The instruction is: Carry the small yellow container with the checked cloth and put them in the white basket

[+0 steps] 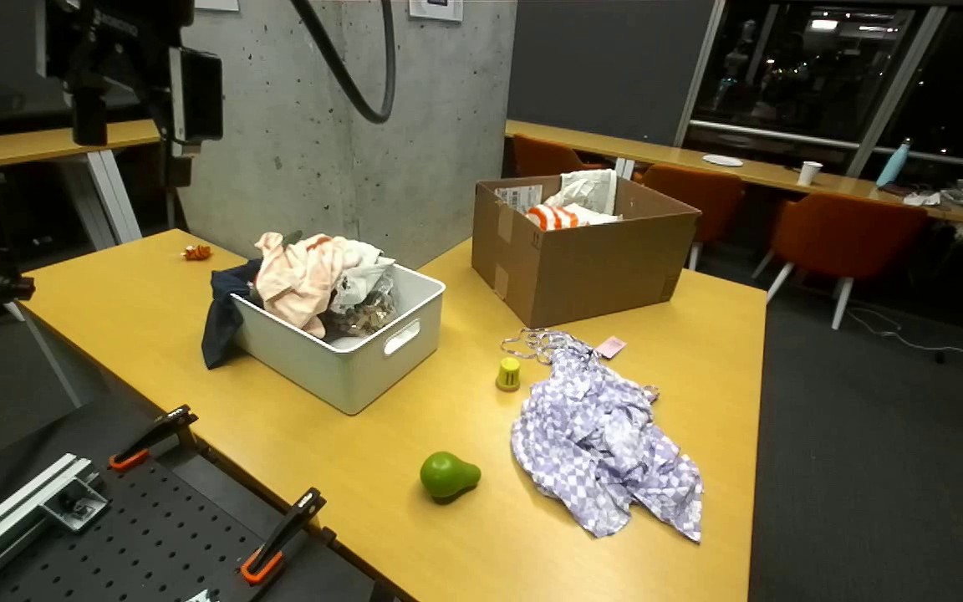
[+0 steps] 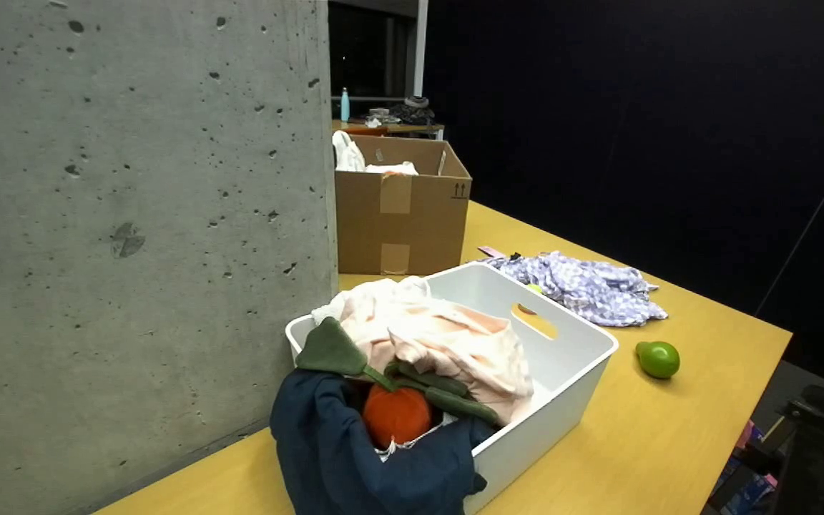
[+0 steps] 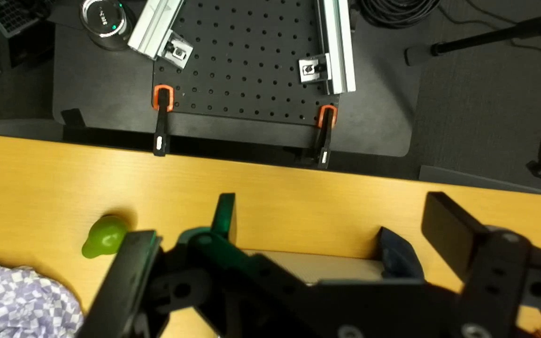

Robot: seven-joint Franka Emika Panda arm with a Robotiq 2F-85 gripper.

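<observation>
The small yellow container (image 1: pixel 508 374) stands on the table beside the cloth. In an exterior view it shows only as a sliver (image 2: pixel 534 288) past the basket's rim, and it is out of the wrist view. The purple-and-white checked cloth (image 1: pixel 598 426) lies crumpled on the table; it also shows in an exterior view (image 2: pixel 591 286) and at the lower left of the wrist view (image 3: pixel 21 300). The white basket (image 1: pixel 389 359) holds several cloths and toys; its wall (image 3: pixel 317 266) shows partly behind my gripper. My gripper (image 1: pixel 135 121) is open and empty, high above the table near the basket (image 3: pixel 338 225).
A green pear-shaped toy (image 1: pixel 448 475) lies near the table's front edge. A brown cardboard box (image 1: pixel 615 272) with cloths stands behind the yellow container. A dark blue cloth (image 2: pixel 355 443) hangs over the basket's rim. A concrete pillar (image 2: pixel 140 214) stands beside the table. Clamps (image 3: pixel 161 117) line the robot's base.
</observation>
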